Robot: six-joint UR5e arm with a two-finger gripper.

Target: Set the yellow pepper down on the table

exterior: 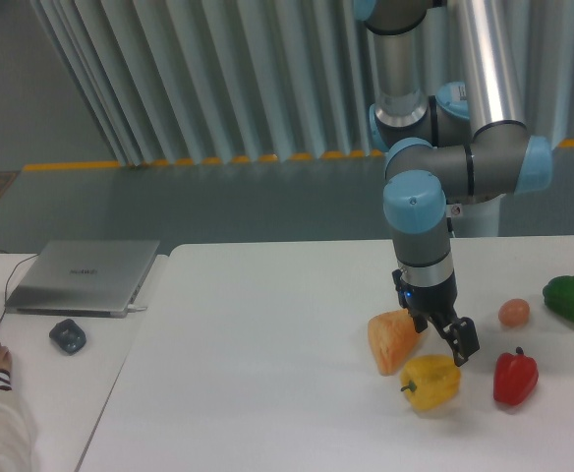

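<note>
Yellow and glossy, the yellow pepper [431, 382] lies on the table [258, 374], just near of the orange wedge [395, 340] and left of the red pepper [515, 377]. Your gripper [447, 337] hangs well above it, fingers parted and holding nothing, so the release looks done. From here, lift straight up rather than sideways: the fingertips sit well above the pepper's top, and a straight exit won't nudge it into the wedge or roll it toward the red pepper. Keep the fingers spread as you rise. The pepper rests on its side, with its short stem pointing left and slightly toward the near edge; its long axis runs roughly left to right, and the lobed base faces the red pepper.
</note>
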